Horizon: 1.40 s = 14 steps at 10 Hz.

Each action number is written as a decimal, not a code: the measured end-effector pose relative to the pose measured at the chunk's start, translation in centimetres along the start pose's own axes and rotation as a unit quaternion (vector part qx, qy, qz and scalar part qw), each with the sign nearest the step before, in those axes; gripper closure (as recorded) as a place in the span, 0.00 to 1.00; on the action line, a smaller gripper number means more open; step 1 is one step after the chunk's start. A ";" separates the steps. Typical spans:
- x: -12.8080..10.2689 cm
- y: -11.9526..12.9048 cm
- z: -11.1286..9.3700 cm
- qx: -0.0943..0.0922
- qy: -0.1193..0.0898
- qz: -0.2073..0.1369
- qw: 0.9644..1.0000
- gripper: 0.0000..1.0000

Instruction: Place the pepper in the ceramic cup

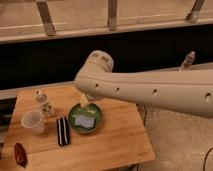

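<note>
Now hand (84,101) hangs spread over plate (100,118), well apart from pepper (20,154) at near-left surface (112,142) edge; sloppy reach may knock cup (33,121) or push pepper off.

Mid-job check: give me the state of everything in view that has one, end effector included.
end effector: open, low under the arm, above the green plate's far rim.
pepper: lying at the table's near left corner, not gripped.
ceramic cup: upright, no pepper in it.
small bottle: upright, behind the cup.
black ribbed bar: lying flat between cup and plate.
green plate: flat, pale packet on it.
</note>
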 end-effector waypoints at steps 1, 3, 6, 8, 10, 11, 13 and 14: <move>0.0 0.0 0.0 0.000 0.000 0.000 1.000 0.20; 0.0 0.0 0.0 0.000 0.000 0.000 1.000 0.20; 0.0 0.0 0.0 0.000 0.000 0.000 1.000 0.20; 0.1 0.0 0.1 0.000 0.001 0.000 1.000 0.20; 0.0 0.0 0.1 0.000 0.001 0.000 1.000 0.20; -0.2 0.0 0.1 -0.002 0.002 -0.004 1.000 0.20; -1.4 0.5 0.1 -0.007 0.003 -0.029 1.000 0.20; -2.8 1.7 0.1 -0.012 0.003 -0.054 0.998 0.20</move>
